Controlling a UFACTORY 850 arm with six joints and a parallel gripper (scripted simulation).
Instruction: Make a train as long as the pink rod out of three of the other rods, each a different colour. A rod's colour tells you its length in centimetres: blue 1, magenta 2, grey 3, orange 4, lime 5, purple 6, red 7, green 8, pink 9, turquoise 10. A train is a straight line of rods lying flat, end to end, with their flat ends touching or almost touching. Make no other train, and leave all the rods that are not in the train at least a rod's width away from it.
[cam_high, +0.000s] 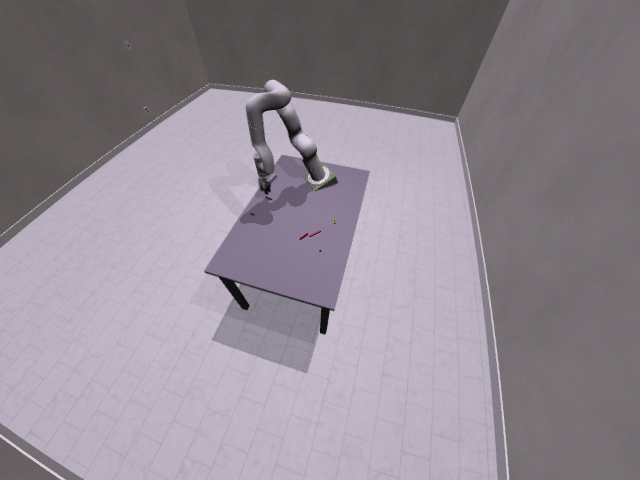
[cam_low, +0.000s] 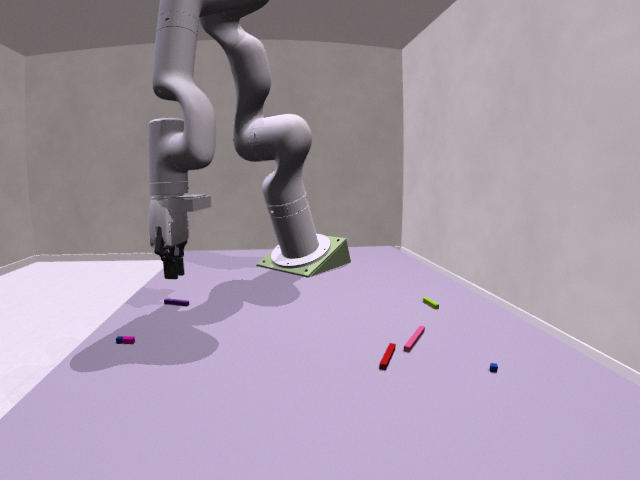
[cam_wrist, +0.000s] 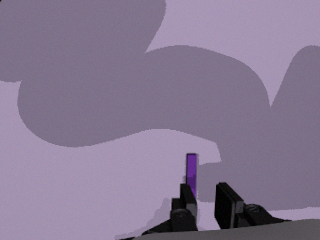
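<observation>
My gripper (cam_high: 267, 188) (cam_low: 173, 271) (cam_wrist: 201, 200) hangs above the table's far left part. Its fingers are narrowed with a gap between them and hold nothing. A purple rod (cam_high: 268, 197) (cam_low: 176, 302) (cam_wrist: 192, 170) lies flat on the table just below and in front of the fingers. A magenta rod (cam_high: 252, 213) (cam_low: 129, 339) lies nearer the left edge with a blue cube (cam_low: 119, 339) touching its end. The pink rod (cam_high: 314, 233) (cam_low: 414, 338) and a red rod (cam_high: 303, 236) (cam_low: 387, 355) lie close together at the right. A lime rod (cam_high: 334, 221) (cam_low: 430, 302) and a second blue cube (cam_high: 320, 251) (cam_low: 493, 367) lie apart from them.
The arm's green base (cam_high: 320, 180) (cam_low: 310, 260) stands at the table's far edge. The purple table (cam_high: 268, 268) ends close to the left of the magenta rod. The arm's shadow covers the magenta rod.
</observation>
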